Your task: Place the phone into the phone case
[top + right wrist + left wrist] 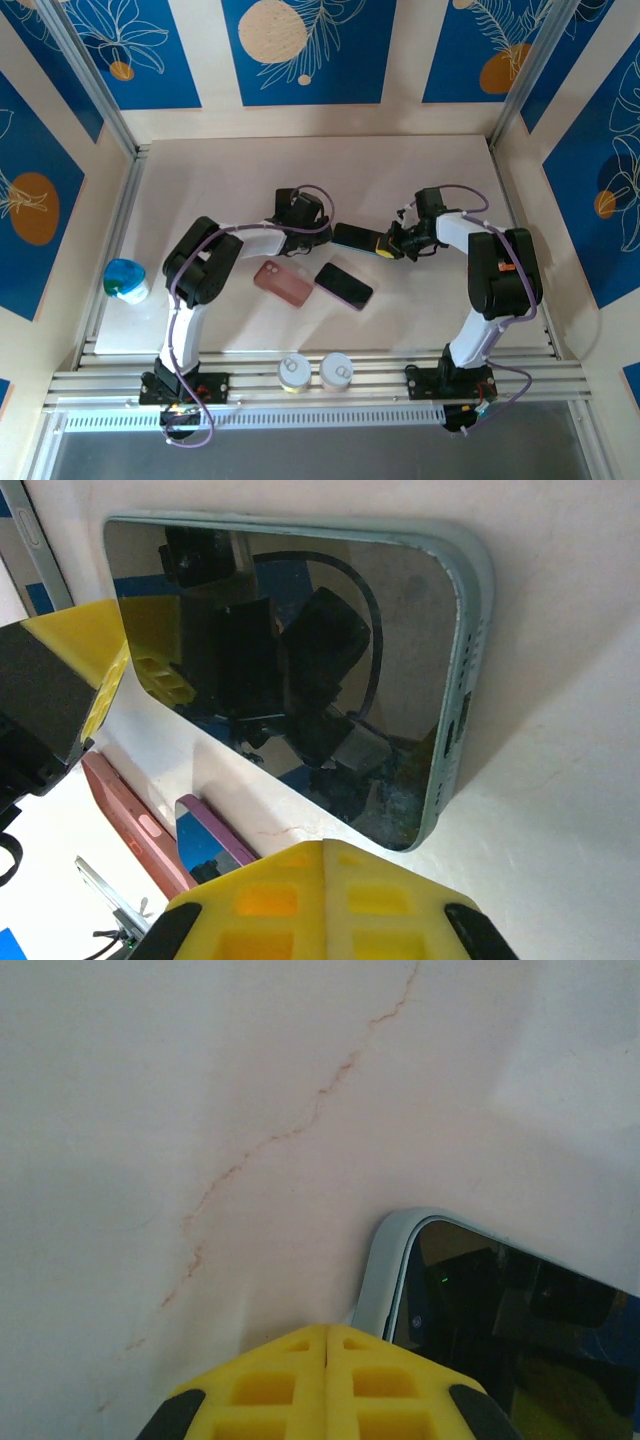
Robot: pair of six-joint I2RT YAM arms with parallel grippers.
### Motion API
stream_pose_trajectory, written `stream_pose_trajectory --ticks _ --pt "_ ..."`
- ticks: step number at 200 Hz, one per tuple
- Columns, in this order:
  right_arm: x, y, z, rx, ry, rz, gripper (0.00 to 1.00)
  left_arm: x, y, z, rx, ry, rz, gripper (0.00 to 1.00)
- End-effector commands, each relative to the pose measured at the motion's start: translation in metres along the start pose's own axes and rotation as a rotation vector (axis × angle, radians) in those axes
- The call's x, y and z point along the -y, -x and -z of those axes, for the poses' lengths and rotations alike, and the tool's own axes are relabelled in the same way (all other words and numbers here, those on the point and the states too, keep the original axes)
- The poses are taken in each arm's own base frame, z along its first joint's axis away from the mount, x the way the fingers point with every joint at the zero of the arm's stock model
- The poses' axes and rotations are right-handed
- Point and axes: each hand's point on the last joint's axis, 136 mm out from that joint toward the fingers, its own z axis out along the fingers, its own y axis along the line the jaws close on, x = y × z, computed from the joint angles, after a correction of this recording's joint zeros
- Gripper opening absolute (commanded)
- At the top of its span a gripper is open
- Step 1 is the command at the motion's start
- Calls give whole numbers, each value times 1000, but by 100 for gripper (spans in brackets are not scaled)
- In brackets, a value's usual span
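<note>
The phone (352,238) lies screen up in a pale case (465,660) near the middle of the tabletop. The left hand (322,230) and right hand (388,245), both closed and empty, sit at its opposite ends. Seating it well likely means pressing each corner straight down without sliding it.

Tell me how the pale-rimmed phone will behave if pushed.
The pale-rimmed phone lies flat on the table, so it should slide rather than tip. It looks rigid. Its glossy, mirror-like screen may be slippery to grip.
</note>
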Motion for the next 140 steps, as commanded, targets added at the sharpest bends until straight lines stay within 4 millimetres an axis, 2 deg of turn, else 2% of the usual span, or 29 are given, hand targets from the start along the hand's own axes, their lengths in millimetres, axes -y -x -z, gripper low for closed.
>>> stream_pose_trajectory --ticks 1,51,140 --pt "-1 3 4 4 20 10 4 -4 -14 4 -33 24 -3 0" --pt "-2 10 23 44 56 -3 3 -2 -9 6 -30 40 -28 0" --pt "9 2 4 -11 42 -20 3 -1 -8 6 -31 41 -39 0"
